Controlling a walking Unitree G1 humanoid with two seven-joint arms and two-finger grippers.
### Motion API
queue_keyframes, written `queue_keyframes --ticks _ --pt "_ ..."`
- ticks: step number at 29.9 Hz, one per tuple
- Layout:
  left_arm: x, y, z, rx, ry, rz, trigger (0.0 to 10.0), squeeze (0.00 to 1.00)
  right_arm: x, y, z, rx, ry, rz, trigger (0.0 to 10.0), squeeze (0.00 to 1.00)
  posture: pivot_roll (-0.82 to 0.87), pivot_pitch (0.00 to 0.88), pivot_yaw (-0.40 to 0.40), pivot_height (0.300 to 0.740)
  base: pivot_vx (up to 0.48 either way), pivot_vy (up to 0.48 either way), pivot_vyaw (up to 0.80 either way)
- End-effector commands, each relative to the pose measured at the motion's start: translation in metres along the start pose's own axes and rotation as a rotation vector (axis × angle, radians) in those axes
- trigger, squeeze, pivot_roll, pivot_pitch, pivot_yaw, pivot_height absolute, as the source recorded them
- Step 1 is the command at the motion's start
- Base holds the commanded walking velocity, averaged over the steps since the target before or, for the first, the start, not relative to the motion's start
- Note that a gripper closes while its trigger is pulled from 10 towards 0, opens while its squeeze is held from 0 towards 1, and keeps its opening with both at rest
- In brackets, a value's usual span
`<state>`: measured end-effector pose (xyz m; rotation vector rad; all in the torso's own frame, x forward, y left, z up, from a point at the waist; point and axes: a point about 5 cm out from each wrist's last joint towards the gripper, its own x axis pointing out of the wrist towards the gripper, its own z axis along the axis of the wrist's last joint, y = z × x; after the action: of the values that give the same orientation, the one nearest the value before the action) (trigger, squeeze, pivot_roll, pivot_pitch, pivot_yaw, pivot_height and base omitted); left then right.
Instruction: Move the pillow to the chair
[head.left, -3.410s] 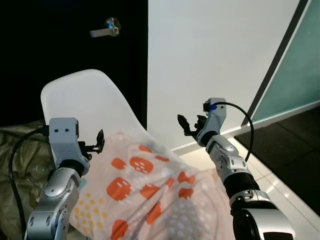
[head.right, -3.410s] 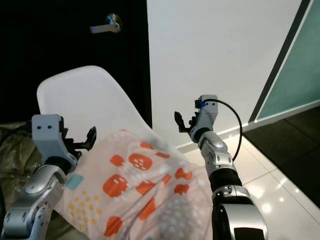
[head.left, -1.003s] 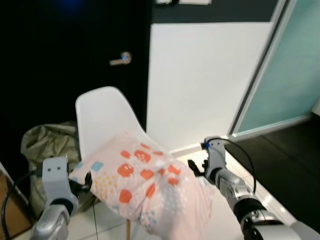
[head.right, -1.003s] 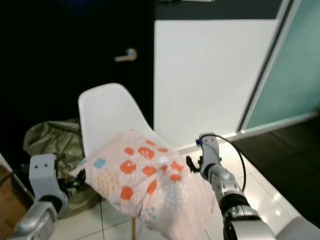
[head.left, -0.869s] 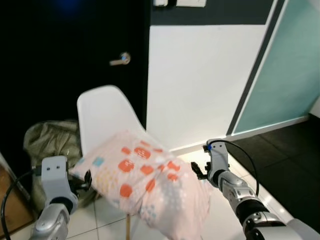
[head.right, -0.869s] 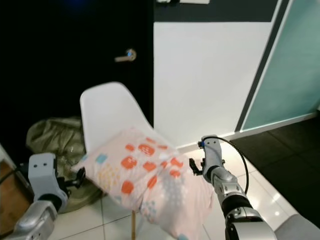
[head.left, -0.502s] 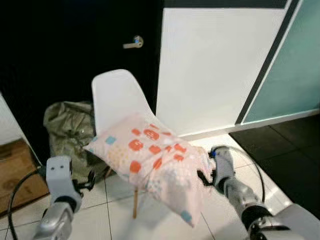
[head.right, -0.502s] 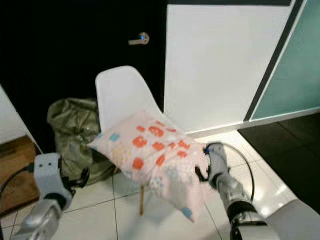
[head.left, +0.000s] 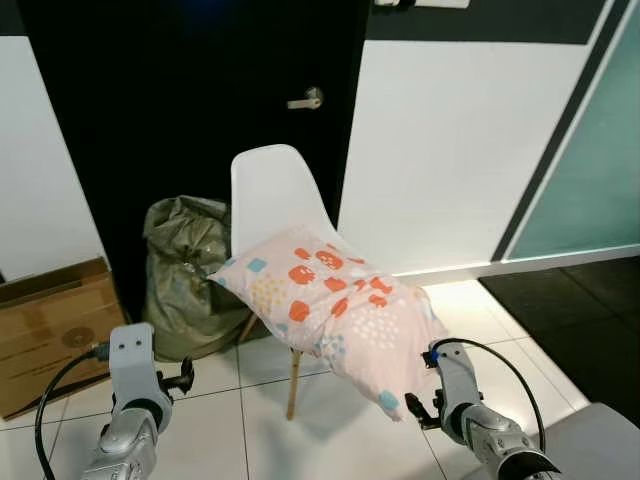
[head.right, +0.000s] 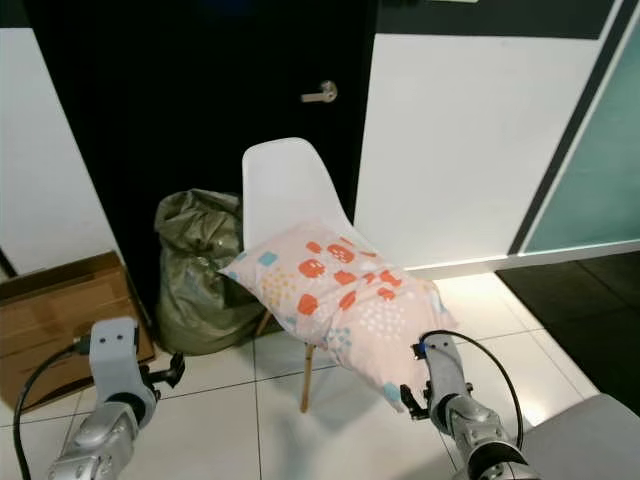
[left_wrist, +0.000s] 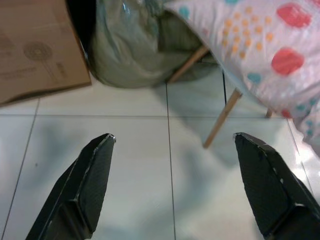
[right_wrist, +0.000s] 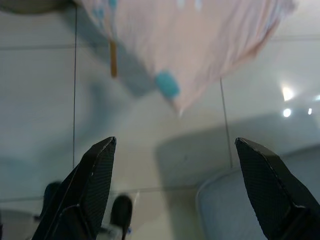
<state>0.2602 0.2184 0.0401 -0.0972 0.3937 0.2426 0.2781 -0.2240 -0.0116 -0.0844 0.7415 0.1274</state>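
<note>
Left wrist view shows pale wooden chair legs (left_wrist: 220, 116) under the pink spotted pillow (head.left: 333, 309) — it lies on the white plastic shell chair (head.left: 274, 195), one corner overhanging. Left end effector (left_wrist: 185, 187) and right end effector (right_wrist: 182, 187) hang low, fingers apart — a green sack (head.left: 188, 275) and cardboard box (head.left: 50, 330) stand beside.
</note>
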Motion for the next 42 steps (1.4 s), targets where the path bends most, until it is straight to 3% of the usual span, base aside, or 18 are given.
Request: queue_keyframes --ticks 1,11,16,19,26,42 --pt "0.001 -0.009 -0.009 0.013 0.021 -0.030 10.0 0.00 0.000 0.001 -0.003 0.039 -0.001 0.010 10.0 0.00 -0.14 0.000 -0.052 0.725 0.000 0.000 0.00" --pt "0.004 -0.005 -0.034 0.028 0.079 -0.039 10.0 0.00 0.001 0.006 0.001 0.037 -0.030 0.024 10.0 0.00 -0.14 0.000 -0.044 0.725 0.000 0.000 0.00" --pt "0.005 -0.005 -0.037 0.026 0.080 -0.041 10.0 0.00 0.001 0.006 0.001 0.040 -0.034 0.027 10.0 0.00 -0.14 0.000 -0.044 0.725 0.000 0.000 0.00" --pt "0.009 0.002 -0.052 0.021 0.118 -0.011 10.0 0.00 -0.001 0.001 0.001 0.100 -0.074 0.039 10.0 0.00 -0.13 0.000 -0.052 0.725 0.000 0.000 0.00" --pt "0.012 0.011 -0.064 0.000 0.155 0.007 10.0 0.00 -0.003 0.001 -0.005 0.092 -0.062 0.055 10.0 0.00 -0.15 0.000 -0.039 0.725 0.000 0.000 -0.39" --pt "0.022 0.022 -0.057 0.036 0.156 0.028 10.0 0.00 -0.005 -0.005 -0.003 0.141 -0.079 0.069 10.0 0.00 -0.17 0.000 -0.034 0.725 0.000 0.000 -0.76"
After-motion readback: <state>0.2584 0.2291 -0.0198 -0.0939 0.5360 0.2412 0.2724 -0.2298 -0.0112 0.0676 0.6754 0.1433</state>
